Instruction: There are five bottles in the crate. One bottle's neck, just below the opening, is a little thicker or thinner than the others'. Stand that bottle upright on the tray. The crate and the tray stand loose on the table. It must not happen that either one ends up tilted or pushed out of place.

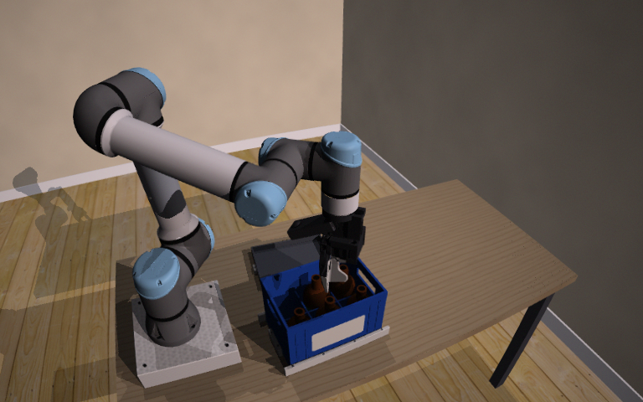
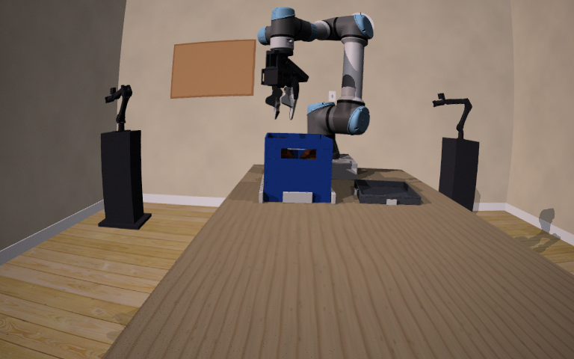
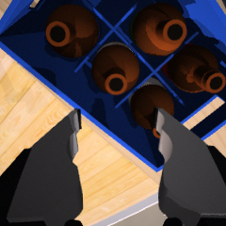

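The blue crate (image 1: pixel 297 345) (image 2: pixel 297 175) (image 3: pixel 137 141) stands on the table. Five brown bottles stand in it, among them one at the wrist view's upper left (image 3: pixel 85 35), one in the middle (image 3: pixel 118 66) and one nearest the fingers (image 3: pixel 148 101). I cannot tell which neck differs in thickness. My gripper (image 1: pixel 327 287) (image 2: pixel 284 117) (image 3: pixel 117 109) is partly open and empty, pointing down above the crate. In the wrist view its right finger hides most of the nearest bottle's neck. The dark grey tray (image 1: pixel 283 256) (image 2: pixel 372 197) lies beside the crate and holds nothing in view.
The crate has thin blue dividers (image 3: pixel 126 35) between its compartments and raised walls with hand holes. White strips (image 1: pixel 338 352) run along its base. The arm's base plate (image 1: pixel 189 367) is near the crate. Two black pedestals (image 2: pixel 120 177) (image 2: pixel 457 173) with small arms stand off the table.
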`<action>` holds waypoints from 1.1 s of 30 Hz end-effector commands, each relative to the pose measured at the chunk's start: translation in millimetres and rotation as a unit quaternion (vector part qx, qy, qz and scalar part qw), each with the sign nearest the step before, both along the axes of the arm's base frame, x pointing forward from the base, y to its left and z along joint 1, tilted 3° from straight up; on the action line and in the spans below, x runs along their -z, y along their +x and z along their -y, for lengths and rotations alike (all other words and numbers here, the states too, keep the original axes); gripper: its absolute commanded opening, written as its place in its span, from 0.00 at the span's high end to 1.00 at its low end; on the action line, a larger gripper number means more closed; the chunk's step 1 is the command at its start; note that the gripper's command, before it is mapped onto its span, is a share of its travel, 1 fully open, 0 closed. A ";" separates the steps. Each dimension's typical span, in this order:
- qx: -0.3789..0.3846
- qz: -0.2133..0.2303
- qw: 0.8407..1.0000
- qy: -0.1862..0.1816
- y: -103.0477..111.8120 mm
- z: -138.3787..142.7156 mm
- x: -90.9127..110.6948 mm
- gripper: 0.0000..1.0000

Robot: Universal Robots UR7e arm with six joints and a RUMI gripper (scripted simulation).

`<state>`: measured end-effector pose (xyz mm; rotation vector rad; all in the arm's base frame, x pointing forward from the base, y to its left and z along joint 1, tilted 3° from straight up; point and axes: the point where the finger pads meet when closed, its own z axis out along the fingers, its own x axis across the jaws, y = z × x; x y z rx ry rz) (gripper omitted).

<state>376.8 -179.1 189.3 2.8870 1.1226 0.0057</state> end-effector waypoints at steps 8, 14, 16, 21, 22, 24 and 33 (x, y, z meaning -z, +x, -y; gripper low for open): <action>0.000 0.000 1.000 0.000 0.4 0.5 7.2 0.62; 0.000 0.000 1.000 0.000 0.5 0.7 11.8 0.62; 0.000 0.000 1.000 0.000 0.5 0.8 14.3 0.62; 0.000 0.000 1.000 0.000 0.7 1.0 21.1 0.62; 0.000 0.000 1.000 0.000 0.7 1.1 22.5 0.62; 0.000 0.000 1.000 0.000 0.7 1.2 25.2 0.62; 0.000 0.000 1.000 0.000 0.9 1.5 33.8 0.62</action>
